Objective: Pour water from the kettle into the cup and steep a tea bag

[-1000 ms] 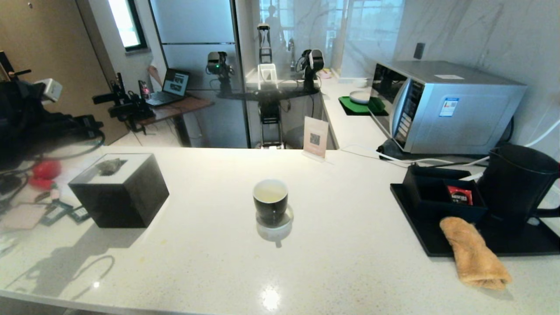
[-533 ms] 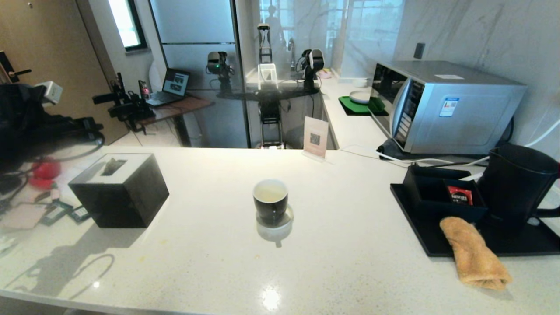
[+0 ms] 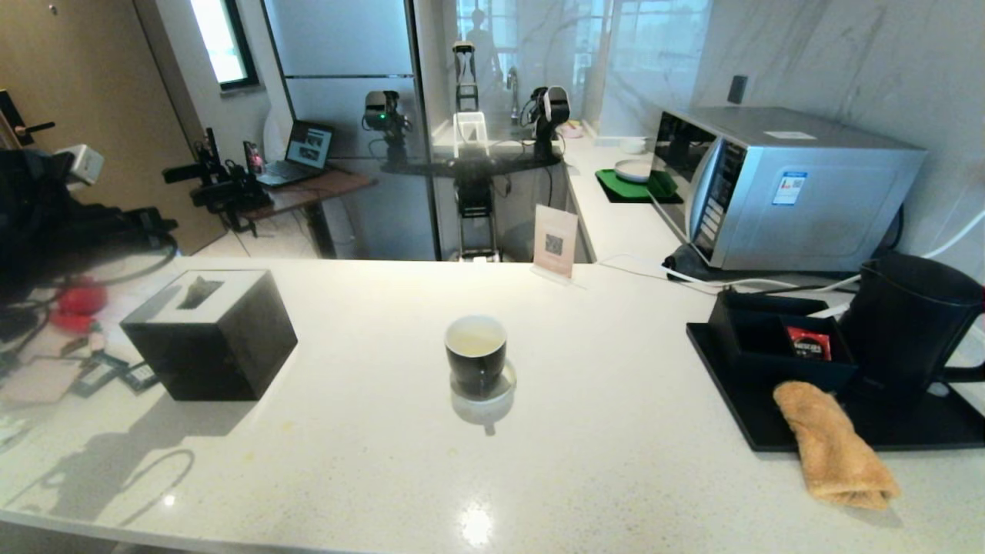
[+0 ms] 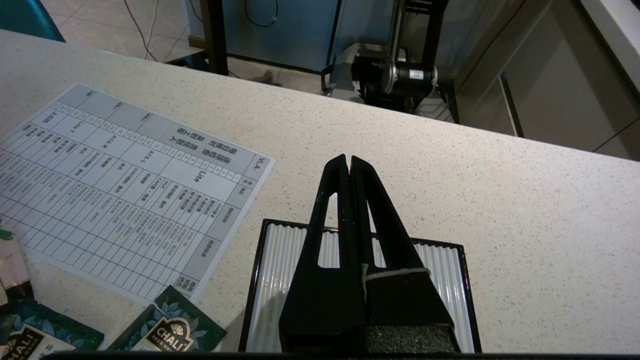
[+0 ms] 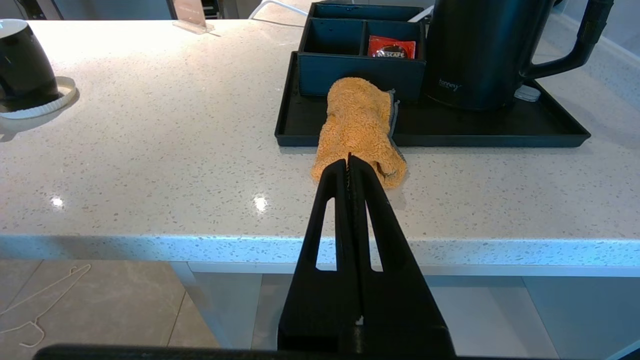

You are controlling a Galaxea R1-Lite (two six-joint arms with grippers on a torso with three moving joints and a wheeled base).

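Note:
The cup (image 3: 475,352) stands on a white coaster mid-counter, holding faintly yellowish water (image 3: 475,338); it also shows in the right wrist view as the cup (image 5: 22,62). The kettle (image 3: 908,327) stands on the black tray at the right. My left gripper (image 4: 348,159) is shut above the white ribbed top of the black box (image 4: 280,280). A thin white string (image 4: 395,272) comes out between its fingers. The tea bag's sachet is hidden there. A small grey shape (image 3: 198,291) sits in the box's slot. My right gripper (image 5: 349,157) is shut, before the counter's near edge.
The black tray (image 3: 731,400) also bears a divided black holder with a red packet (image 3: 808,344) and an orange towel (image 3: 835,454) hanging over its front. A microwave (image 3: 777,188) stands behind. A printed sheet (image 4: 115,190) and green tea packets (image 4: 170,332) lie left of the box.
The grey-green lump on the box top has shrunk to a small shape in the slot. The dark left arm at the far left shifted slightly. Cup and kettle have not moved.

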